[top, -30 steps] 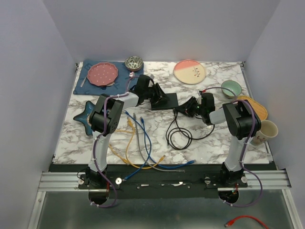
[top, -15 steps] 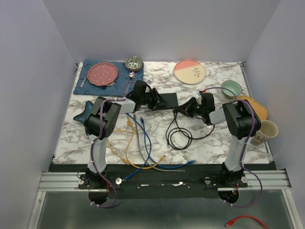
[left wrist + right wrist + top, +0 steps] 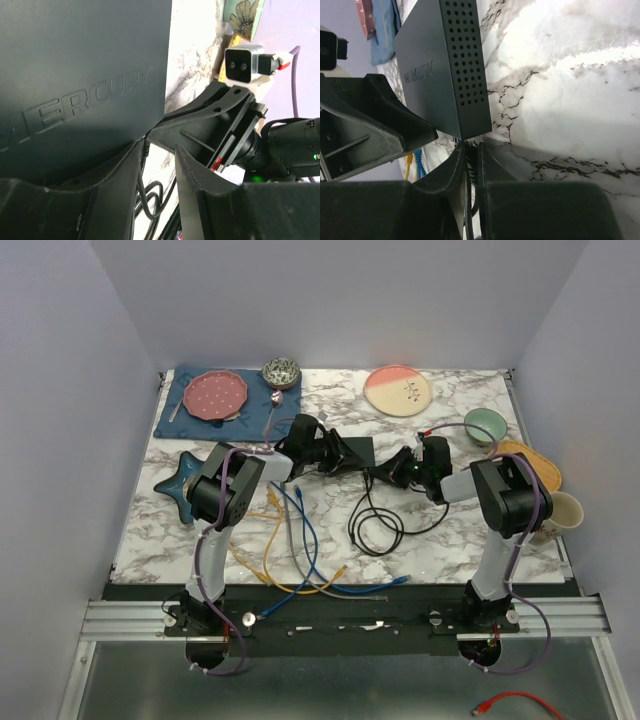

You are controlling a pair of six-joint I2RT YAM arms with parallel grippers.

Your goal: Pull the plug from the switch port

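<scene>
Plug [image 3: 466,146] judged not yet pulled: it is seen still at the right end of the switch [image 3: 352,451], centre-far. Right gripper [image 3: 471,155] is closed narrowly around the plug. Left gripper [image 3: 157,147] is held part open against the switch's left end, the black cable seen in the gap between its fingers. Extraction remains.

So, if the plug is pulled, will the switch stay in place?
Probably not alone: the switch looks small and flat, so likely light, and the marble table looks smooth. Its straight edges suggest a rigid box, so gripping should not bend it.
</scene>
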